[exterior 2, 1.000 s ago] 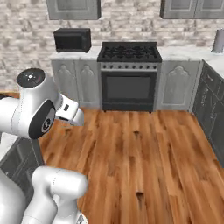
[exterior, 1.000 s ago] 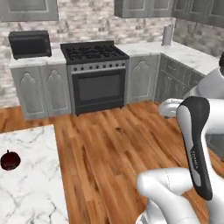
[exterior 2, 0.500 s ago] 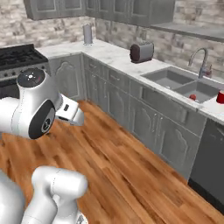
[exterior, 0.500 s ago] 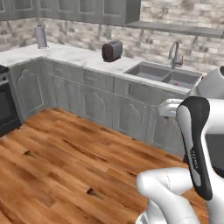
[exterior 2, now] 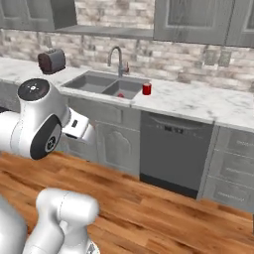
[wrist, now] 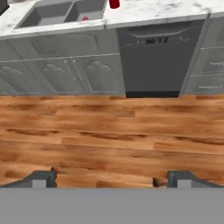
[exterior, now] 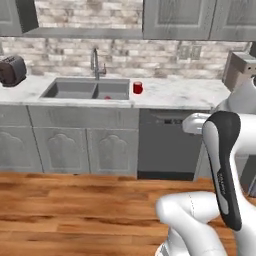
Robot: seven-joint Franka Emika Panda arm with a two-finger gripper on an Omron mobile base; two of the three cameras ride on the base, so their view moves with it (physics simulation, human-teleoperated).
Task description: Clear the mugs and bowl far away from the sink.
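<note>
A: What's hard to see?

B: A small red spot in the sink point(exterior: 87, 90), right basin; possibly a second mug, too small to tell. In the hand view the bright red mug point(exterior: 138, 88) is cut off at the top edge.

A: Where's that mug?

B: On the counter point(exterior: 185, 95), just right of the sink.

A: The arm?

B: Folded near the base; gripper point(wrist: 111, 178) over the wooden floor point(wrist: 109, 135), fingers spread wide, holding nothing.

The base has swung round, so the sink point(exterior: 87, 90) and a red mug point(exterior: 138, 88) now lie straight ahead.
</note>
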